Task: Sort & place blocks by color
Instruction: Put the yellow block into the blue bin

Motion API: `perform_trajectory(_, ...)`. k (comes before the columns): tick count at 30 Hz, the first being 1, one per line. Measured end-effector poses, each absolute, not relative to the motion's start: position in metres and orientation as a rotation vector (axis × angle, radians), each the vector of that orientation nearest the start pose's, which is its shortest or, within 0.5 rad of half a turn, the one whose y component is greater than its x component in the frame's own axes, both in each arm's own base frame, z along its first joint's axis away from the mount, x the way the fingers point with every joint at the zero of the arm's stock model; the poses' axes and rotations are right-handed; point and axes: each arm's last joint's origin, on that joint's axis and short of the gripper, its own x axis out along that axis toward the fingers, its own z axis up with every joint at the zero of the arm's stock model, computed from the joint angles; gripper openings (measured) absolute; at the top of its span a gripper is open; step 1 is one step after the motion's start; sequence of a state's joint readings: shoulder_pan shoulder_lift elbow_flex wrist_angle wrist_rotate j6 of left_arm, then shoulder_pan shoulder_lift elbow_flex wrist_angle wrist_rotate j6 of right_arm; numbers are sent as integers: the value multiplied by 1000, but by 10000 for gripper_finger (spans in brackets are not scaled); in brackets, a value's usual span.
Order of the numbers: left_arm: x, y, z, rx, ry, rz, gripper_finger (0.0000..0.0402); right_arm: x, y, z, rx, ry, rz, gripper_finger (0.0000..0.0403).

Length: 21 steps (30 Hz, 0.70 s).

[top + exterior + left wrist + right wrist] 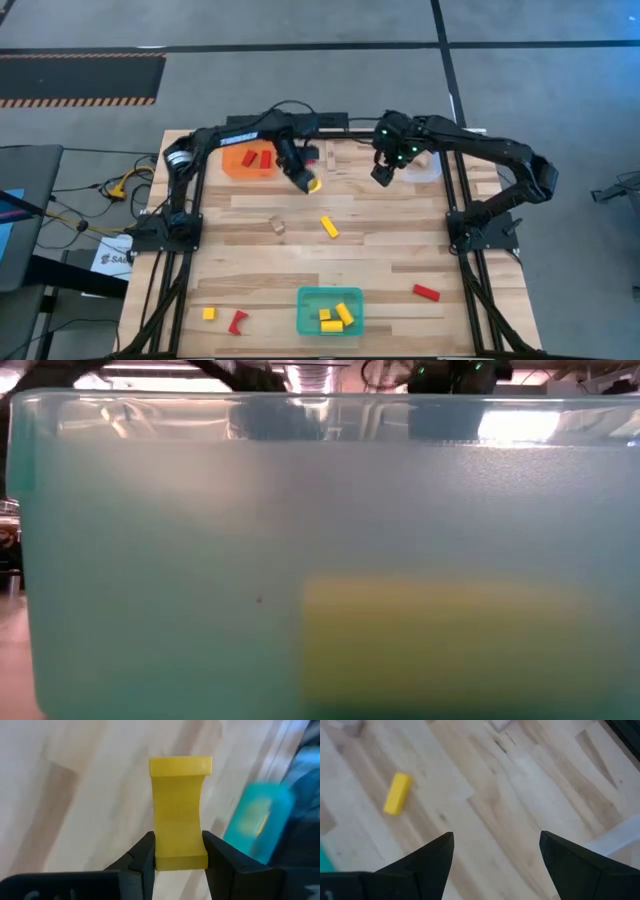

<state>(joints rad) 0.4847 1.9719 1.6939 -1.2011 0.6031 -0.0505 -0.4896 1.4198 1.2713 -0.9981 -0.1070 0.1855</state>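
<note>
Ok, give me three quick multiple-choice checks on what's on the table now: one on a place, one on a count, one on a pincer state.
1. Where is the teal tray?
A. at the table's near edge, mid-width
B. at the far left corner
C. beside the clear tray

2. How many red blocks lie in the orange tray?
A. none
B. two
C. five

3. What is the left pincer doing?
A. open and empty
B. shut on a red block
C. shut on a yellow block

Answers:
1. A, the high view shows it low in the picture, midway across.
2. B, two red pieces show inside it.
3. C, the left wrist view shows both fingers pressed against the yellow block's sides; the right pincer is open, near the clear tray.
</note>
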Motion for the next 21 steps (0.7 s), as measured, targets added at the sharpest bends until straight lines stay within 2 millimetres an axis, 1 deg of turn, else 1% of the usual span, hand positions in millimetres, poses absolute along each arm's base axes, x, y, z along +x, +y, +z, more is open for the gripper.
perform_trajectory(2, 343, 134, 261, -694, 1288, -87, 102, 235, -114, 309, 505, 1052, -436, 315)
perform_trajectory(5, 336, 83, 272, -565, 1244, -180, 102, 227, -97, 324, 520, 998, -422, 315)
perform_trajectory(7, 332, 50, 266, -474, 1208, -252, 102, 221, -86, 333, 536, 958, -413, 315)
perform_trajectory(10, 329, 10, 246, -317, 1083, -346, 102, 214, -69, 344, 544, 904, -423, 315)
perform_trajectory(12, 329, -11, 231, -246, 1016, -386, 102, 210, -60, 350, 549, 875, -438, 315)
perform_trajectory(14, 330, -31, 222, -185, 952, -435, 102, 207, -53, 353, 572, 852, -451, 315)
perform_trajectory(17, 331, -54, 223, -119, 887, -514, 102, 204, -45, 356, 619, 831, -457, 315)
perform_trajectory(21, 330, -71, 224, -21, 836, -588, 102, 206, -38, 358, 662, 810, -479, 315)
